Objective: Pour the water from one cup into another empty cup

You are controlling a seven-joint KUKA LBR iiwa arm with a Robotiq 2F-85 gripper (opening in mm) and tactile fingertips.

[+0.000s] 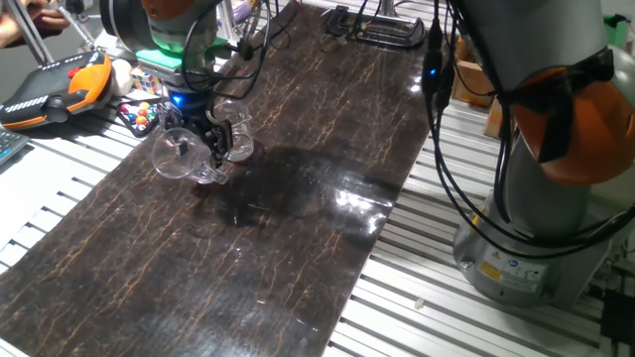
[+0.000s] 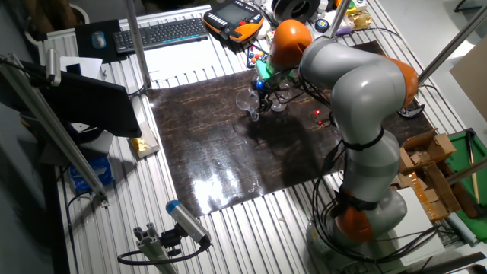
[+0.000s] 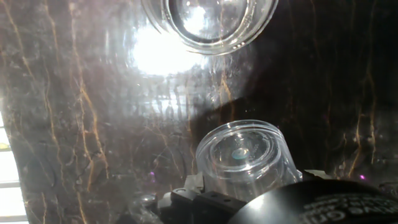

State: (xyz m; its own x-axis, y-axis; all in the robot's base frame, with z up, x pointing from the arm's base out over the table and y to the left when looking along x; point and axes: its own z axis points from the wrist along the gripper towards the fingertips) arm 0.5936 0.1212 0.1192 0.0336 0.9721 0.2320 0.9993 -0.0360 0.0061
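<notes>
Glass handled cup clamped in gripper, tipped sideways just beside smaller cup. Pour step, judging by tilt. Next: mouth over smaller cup's rim.

A dark marbled mat covers the slatted metal counter. An orange-and-black pendant lies beyond the mat's far corner, and a black keyboard rests near a monitor in the other fixed view.
</notes>
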